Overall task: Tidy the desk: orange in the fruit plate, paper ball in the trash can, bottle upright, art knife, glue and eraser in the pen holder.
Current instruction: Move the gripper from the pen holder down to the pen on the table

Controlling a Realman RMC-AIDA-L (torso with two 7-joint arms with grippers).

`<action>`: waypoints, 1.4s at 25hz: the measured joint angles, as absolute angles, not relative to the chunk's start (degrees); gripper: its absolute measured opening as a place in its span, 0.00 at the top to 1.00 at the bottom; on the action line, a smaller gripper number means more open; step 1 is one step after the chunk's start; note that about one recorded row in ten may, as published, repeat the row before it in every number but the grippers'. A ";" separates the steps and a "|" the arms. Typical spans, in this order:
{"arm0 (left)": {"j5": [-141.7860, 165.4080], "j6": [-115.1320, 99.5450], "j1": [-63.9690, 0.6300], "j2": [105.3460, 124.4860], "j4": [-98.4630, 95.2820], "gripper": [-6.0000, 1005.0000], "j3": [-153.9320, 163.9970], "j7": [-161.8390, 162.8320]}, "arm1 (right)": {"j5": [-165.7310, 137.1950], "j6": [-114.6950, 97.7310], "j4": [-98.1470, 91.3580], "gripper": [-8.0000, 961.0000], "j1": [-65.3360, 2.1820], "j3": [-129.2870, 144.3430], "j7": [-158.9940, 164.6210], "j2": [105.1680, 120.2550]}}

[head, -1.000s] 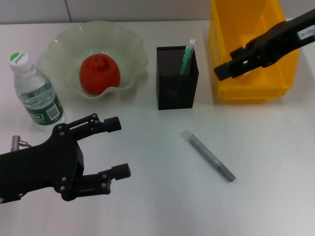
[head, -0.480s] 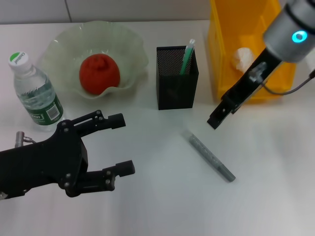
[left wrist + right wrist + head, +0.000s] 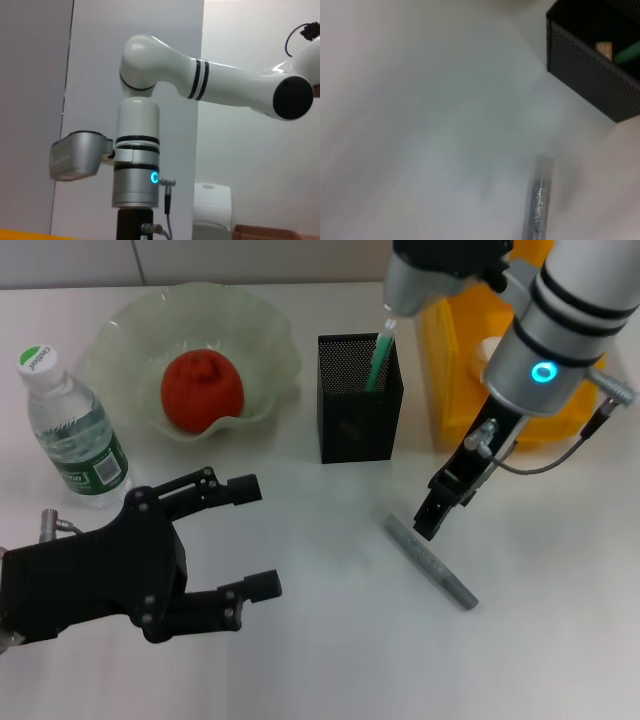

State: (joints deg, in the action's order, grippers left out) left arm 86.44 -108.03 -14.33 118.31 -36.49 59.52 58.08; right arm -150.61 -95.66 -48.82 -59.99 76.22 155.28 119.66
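Your right gripper (image 3: 428,525) hung just over the glue stick (image 3: 432,563) mid-desk; finger state, cannot tell. Left gripper (image 3: 240,540) idled, fingers apart, near the front-left edge. Off-center descent could roll the stick away.

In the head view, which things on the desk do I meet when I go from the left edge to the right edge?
Water bottle → fruit plate with the orange in it → black pen holder → grey glue stick lying flat → yellow trash can.
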 joint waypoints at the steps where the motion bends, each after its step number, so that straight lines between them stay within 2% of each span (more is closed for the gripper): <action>1: 86.69 -108.03 -14.35 118.31 -36.48 0.17 59.55 57.91 | -150.55 -94.98 -48.20 0.28 -60.06 76.47 155.29 119.71; 28: 92.21 -105.26 -15.39 118.52 -34.98 0.17 59.59 57.74 | -144.84 -86.85 -40.93 0.31 -59.85 82.93 155.16 119.88; 34: 92.21 -104.77 -15.47 118.53 -34.98 0.17 59.59 57.74 | -142.99 -84.95 -40.05 0.50 -59.74 85.41 155.13 119.88; 35: 92.21 -104.72 -15.47 118.55 -34.98 0.17 59.59 57.74 | -142.94 -84.80 -40.00 0.50 -59.72 85.51 155.14 119.88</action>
